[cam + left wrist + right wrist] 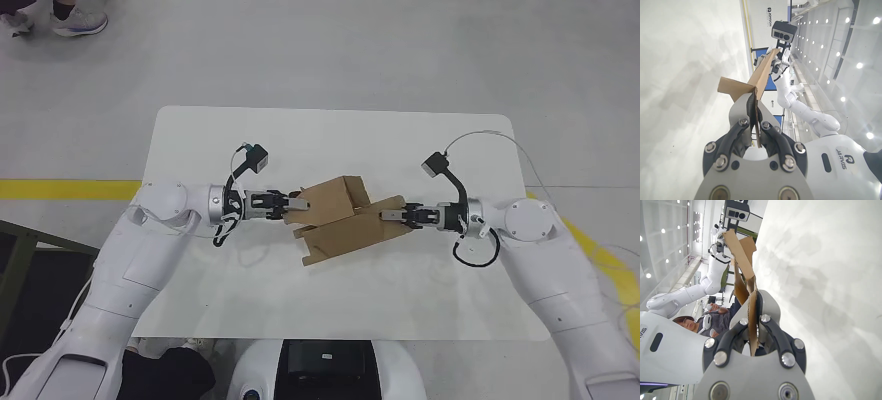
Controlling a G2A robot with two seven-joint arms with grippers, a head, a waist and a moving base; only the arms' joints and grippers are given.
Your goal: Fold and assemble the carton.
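Observation:
A brown cardboard carton (340, 220), partly folded with flaps sticking out, is held between both arms over the middle of the white table (200, 140). My left gripper (297, 204) is shut on the carton's left flap; in the left wrist view the cardboard edge (761, 75) runs out from between the pinched fingers (751, 106). My right gripper (395, 215) is shut on the carton's right flap. In the right wrist view the cardboard (743, 256) rises from between the closed fingers (761, 302), and the other arm shows beyond it.
The table's front edge (350, 338) lies close to the robot. Yellow floor tape (60, 188) runs past the table's left side. Bare tabletop surrounds the carton on all sides.

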